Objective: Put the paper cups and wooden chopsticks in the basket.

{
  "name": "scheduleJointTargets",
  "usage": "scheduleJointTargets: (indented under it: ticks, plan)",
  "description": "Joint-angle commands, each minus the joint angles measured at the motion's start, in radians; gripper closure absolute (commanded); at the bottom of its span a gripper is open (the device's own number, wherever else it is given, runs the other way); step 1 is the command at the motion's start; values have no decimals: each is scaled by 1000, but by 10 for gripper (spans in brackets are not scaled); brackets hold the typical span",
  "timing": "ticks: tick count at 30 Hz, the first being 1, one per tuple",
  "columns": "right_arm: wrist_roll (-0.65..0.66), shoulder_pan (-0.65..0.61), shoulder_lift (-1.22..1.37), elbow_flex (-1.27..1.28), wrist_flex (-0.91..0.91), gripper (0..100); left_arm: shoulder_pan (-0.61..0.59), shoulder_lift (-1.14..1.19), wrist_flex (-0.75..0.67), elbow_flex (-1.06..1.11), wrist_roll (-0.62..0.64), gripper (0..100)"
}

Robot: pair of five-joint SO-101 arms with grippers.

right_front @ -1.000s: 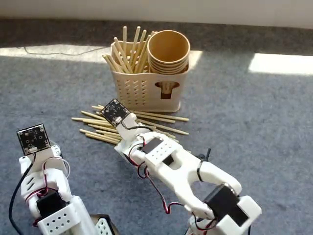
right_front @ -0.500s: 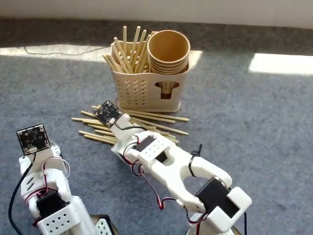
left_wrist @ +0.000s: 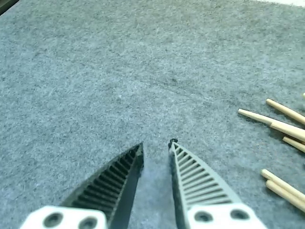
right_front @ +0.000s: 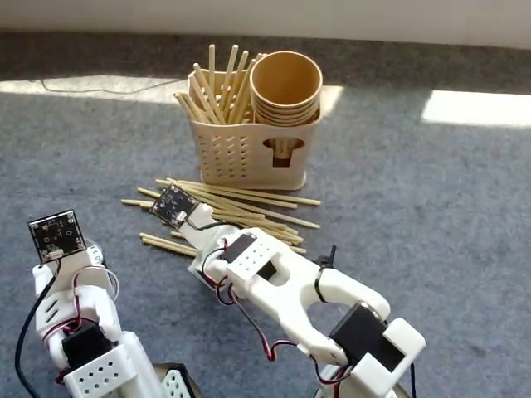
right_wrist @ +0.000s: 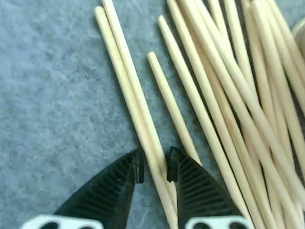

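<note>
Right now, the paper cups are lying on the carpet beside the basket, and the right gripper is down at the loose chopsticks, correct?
Not quite. The paper cups stand stacked inside the basket, not on the carpet; the high view shows it. The rest holds: the right gripper is down at the loose chopsticks.

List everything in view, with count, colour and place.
basket: one, cream, far middle of the carpet.
paper cups: one stack, number unclear, tan, in the basket's right compartment.
chopsticks in basket: many, pale wood, upright in its left compartment.
loose chopsticks: many, pale wood, on the carpet before the basket.
carpet: one, grey, under everything.
cable: one, dark, far left.
left gripper: one, black, open over bare carpet.
right gripper: one, black, open astride two loose chopsticks.
</note>
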Motion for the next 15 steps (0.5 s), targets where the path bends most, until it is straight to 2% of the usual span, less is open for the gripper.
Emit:
scheduleJointTargets:
  ticks: [1,6,9,13,15]
  plan:
    - [11,-8,1,-44,47,913,18,-4,-18,19,-8,905]
    - [17,-7,1,-44,50,914,18,-4,-18,19,-8,905]
    - [91,-7,2,-39,51,916,18,-4,-18,19,-8,905]
    - [101,27,-5,-4,53,994,18,-4,-18,19,-8,905]
    - [101,50,-8,-2,53,994,18,-4,-18,19,-8,905]
